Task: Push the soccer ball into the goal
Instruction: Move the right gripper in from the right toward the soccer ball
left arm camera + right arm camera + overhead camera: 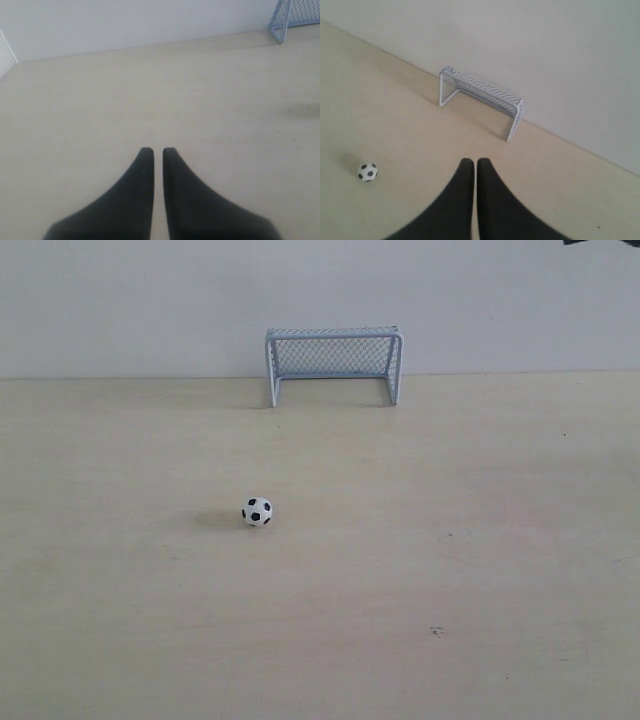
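The soccer ball rests on the pale wooden table, left of centre, well in front of the goal, which stands against the back wall with its mouth facing forward. The right wrist view shows the ball and the goal too. My right gripper is shut with nothing held, hovering apart from the ball. In the left wrist view my left gripper is shut and empty, and only a corner of the goal shows. Only a sliver of my right gripper appears in the exterior view.
A white wall runs behind the table. A small dark speck marks the tabletop at the front right. My right gripper pokes in at the top right corner.
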{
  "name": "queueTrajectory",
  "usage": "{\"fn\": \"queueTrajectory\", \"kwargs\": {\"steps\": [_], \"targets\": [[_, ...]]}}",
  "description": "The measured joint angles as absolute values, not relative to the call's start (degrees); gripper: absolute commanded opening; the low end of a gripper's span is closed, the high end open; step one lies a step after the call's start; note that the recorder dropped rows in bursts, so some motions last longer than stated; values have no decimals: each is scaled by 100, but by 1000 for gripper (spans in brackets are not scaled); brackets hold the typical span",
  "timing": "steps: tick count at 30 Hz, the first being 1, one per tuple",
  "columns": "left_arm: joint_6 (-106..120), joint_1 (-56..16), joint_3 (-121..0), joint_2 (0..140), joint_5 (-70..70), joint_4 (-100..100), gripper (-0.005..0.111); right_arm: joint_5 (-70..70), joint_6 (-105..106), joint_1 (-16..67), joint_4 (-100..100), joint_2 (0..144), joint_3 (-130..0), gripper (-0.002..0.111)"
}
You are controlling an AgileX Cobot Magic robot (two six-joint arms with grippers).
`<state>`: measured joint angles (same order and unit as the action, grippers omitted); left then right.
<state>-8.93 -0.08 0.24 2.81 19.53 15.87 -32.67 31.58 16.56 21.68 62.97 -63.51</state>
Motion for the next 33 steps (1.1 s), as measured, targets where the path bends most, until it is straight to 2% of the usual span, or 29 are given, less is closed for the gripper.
{"fn": "queueTrajectory", "kwargs": {"steps": [13,33], "targets": [[-893,-8,24,281,1953,1587,6,-4205,4085,1656,2923,7140,-7088,0],[-893,-8,24,281,1953,1587,6,-5765,4312,1656,3101,8493,-8244,0]]}}
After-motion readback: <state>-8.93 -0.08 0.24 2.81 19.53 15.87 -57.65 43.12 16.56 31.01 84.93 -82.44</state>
